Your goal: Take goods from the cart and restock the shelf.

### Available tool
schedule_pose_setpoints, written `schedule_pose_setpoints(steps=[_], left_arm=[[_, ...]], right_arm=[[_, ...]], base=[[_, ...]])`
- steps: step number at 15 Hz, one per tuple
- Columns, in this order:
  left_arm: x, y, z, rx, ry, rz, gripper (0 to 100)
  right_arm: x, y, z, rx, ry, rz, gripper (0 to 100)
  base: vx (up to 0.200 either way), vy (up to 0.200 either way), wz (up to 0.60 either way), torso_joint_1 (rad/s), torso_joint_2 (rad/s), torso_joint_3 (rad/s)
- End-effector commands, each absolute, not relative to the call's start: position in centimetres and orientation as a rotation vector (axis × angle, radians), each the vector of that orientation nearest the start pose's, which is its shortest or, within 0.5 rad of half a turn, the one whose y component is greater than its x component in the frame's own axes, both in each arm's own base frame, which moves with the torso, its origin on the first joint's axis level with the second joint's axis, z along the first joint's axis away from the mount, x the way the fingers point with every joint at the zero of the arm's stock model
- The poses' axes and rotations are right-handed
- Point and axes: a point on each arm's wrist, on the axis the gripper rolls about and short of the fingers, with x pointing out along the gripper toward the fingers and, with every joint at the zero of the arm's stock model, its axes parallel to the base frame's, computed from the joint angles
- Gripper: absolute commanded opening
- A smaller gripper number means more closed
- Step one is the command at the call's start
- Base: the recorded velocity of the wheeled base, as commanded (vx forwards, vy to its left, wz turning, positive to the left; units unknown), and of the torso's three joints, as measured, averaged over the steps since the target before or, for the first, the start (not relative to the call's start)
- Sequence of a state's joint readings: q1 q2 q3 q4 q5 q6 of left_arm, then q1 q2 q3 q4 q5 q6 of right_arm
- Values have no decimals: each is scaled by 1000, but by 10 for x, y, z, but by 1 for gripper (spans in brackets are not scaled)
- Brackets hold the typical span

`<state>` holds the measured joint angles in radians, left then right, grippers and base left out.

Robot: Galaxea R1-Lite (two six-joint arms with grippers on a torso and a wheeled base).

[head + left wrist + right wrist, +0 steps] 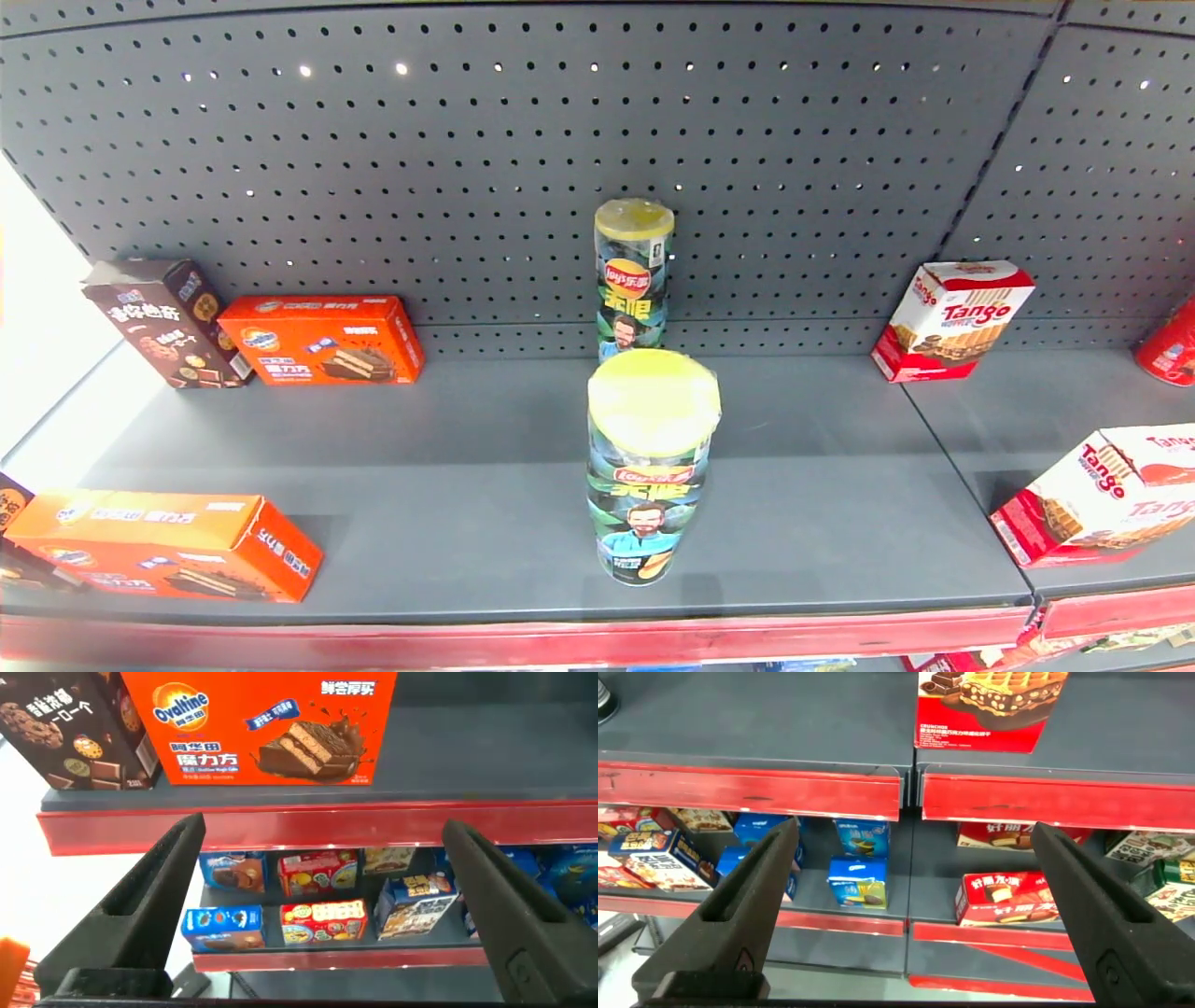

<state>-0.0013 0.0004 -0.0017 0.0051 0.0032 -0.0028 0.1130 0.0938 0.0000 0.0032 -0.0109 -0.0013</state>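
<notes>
The front can (652, 467) stands near the shelf (448, 485) edge, with the back can (634, 275) behind it. My left gripper (322, 829) and right gripper (913, 829) face the shelving, jaws wide apart and empty. I judge two cans are placed and the next fetch is due.

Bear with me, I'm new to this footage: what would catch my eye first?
Two tall cylindrical chip cans with yellow lids stand upright mid-shelf, the front can nearer the red shelf edge, the rear can by the grey pegboard back wall. Bright orange cardboard boxes sit at the shelf's left. Red-and-white wafer boxes sit to the right.
</notes>
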Motion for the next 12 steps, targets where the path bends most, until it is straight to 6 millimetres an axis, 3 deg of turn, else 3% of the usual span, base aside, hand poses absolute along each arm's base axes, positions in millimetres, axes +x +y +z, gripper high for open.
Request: schedule_pose_setpoints(steps=[1,4,5,12], left_arm=[[-23,0,75,-2,3,3,100],[-23,0,75,-3,3,5,100],[-23,0,75,-2,3,3,100],[-23,0,75,2,3,-2,100]], right_arm=[[-15,-2,77,-8,99,103,100],[-16,-1,77,-2,94,51,100],[-23,0,75,2,3,-14,100],[-23,0,75,0,2,-14,100]], base=[[0,0,0,0,0,0],[0,0,0,0,0,0],[0,0,0,0,0,0],[0,0,0,0,0,0]])
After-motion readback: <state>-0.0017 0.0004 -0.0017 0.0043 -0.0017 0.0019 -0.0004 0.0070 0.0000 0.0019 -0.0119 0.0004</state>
